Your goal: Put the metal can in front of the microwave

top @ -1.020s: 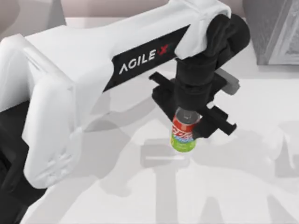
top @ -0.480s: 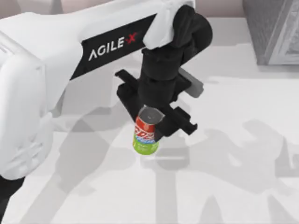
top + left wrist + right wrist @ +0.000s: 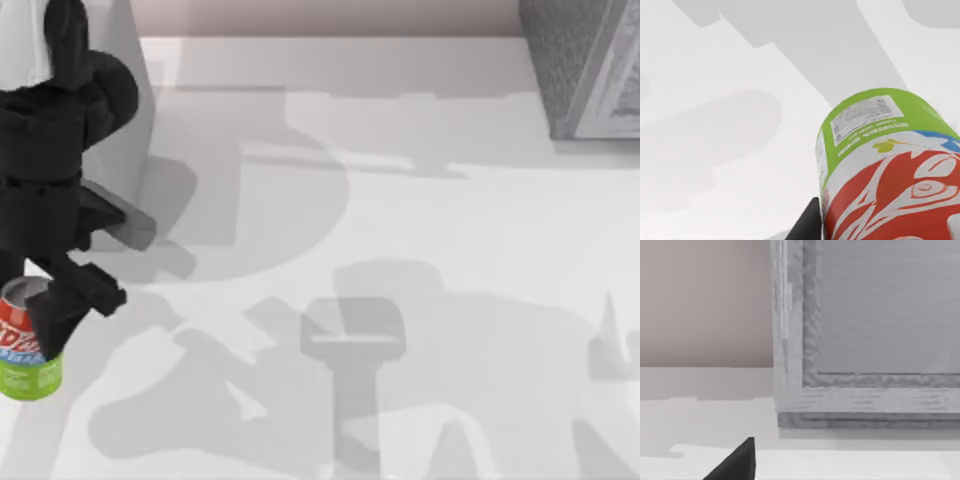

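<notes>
The left pincer gripped the can at the left edge of the table, near side, its black fingers clamped on the red upper band. The can stood nearly upright, long axis close to vertical, silver top up and leaning slightly toward the far side, lime-green base toward the table. Whether the base touched the table or hung just above it could not be told from the top view.

From the left wrist, the can ran away from the camera, its green base farthest, a white label panel on the green band and the red-and-white pattern nearest, with pale table beyond it.

A grey box sat at the far right corner of the table, well apart from the can. In the right wrist view, the same grey box showed a framed panel facing the camera, resting on the table before a beige wall; a black tip of the right pincer jutted in, and whether it was parted or closed could not be told.
</notes>
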Robot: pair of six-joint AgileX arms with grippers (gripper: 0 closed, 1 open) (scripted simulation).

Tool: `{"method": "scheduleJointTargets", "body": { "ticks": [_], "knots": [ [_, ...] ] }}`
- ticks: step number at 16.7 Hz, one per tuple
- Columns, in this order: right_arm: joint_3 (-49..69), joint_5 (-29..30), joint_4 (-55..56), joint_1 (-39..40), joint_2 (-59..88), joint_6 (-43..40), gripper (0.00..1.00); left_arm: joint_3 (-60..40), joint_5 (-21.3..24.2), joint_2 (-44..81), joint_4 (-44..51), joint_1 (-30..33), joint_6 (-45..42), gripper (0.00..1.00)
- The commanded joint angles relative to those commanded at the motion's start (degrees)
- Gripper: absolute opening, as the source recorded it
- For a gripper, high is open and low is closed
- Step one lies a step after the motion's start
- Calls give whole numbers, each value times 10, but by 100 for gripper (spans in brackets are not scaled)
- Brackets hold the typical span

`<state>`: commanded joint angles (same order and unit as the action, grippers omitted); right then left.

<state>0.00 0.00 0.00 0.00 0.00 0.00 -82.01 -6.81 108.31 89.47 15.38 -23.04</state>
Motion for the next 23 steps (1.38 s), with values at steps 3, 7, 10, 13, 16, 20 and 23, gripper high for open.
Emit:
{"method": "scheduleJointTargets", "body": {
  "ticks": [3,7,10,13,16,20,23],
  "knots": [
    [0,0,0,0,0,0,100,93,3,-73,-27,-137,-60,0],
    [0,0,0,0,0,0,100,156,24,-129,-114,-327,-116,0],
    [0,0,0,0,0,0,100,168,47,-150,-189,-443,-140,0],
    [0,0,0,0,0,0,100,166,65,-162,-245,-511,-151,0],
    [0,0,0,0,0,0,100,165,69,-164,-259,-526,-154,0],
    [0,0,0,0,0,0,100,167,68,-162,-260,-524,-154,0],
    [0,0,0,0,0,0,100,178,69,-160,-276,-526,-154,0]
  ]
}}
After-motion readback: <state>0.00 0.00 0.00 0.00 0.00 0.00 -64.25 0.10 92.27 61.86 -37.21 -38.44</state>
